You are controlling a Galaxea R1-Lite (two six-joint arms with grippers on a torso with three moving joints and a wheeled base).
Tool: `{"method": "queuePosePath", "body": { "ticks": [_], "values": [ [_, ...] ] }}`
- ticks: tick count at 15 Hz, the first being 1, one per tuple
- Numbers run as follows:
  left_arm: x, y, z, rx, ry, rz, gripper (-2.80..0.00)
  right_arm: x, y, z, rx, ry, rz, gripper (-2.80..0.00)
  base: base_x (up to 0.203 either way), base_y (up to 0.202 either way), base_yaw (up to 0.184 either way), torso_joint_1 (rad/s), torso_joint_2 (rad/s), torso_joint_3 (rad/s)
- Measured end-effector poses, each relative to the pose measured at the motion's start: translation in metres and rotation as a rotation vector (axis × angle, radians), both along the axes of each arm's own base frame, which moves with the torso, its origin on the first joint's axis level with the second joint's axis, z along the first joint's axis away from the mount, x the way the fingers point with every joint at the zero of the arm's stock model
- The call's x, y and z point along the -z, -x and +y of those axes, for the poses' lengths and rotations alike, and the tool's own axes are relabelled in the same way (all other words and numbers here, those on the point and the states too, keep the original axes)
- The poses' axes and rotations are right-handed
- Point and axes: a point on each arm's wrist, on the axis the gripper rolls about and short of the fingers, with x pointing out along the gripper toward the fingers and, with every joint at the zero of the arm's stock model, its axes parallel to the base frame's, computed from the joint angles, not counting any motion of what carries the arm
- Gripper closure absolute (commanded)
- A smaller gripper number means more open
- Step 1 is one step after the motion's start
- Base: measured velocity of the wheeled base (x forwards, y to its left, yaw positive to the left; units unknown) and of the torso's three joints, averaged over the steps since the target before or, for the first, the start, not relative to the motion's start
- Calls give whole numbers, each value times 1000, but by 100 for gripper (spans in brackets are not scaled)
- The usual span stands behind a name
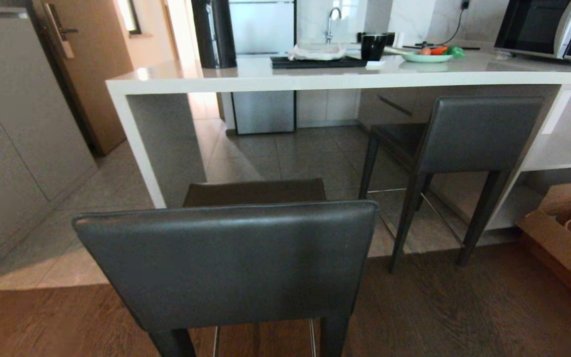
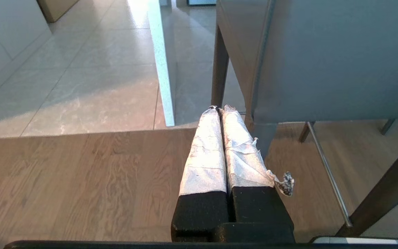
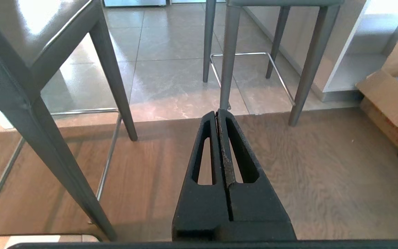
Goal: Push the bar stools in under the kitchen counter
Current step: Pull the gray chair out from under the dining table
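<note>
Bar stools stand apart: the near bar stool sits well out on the wood floor at the left end of the bench, its backrest toward the camera, while the far bar stool to the right is already tucked partly under the bench. The pushing has seemingly not begun. The left end effector, closed and empty, hangs just beside the near stool's backrest; the right end effector, also closed and empty, hangs low between the stools. Next, something must press squarely on the near backrest and drive it forward. No writing is readable.
</note>
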Motion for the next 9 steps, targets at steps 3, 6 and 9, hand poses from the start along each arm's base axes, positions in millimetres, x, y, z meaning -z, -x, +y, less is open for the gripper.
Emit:
{"method": "queuePosePath", "body": {
  "ticks": [3,6,9],
  "values": [
    [0,0,0,0,1,-2,0,0,0,0,3,-6,-1,0,0,0,0,0,0,0],
    [0,0,0,-1,1,-3,0,0,0,0,4,-7,-1,0,0,0,0,0,0,0],
    [0,0,0,0,0,-4,0,0,0,0,5,-8,-1,0,0,0,0,0,0,0]
  ]
}}
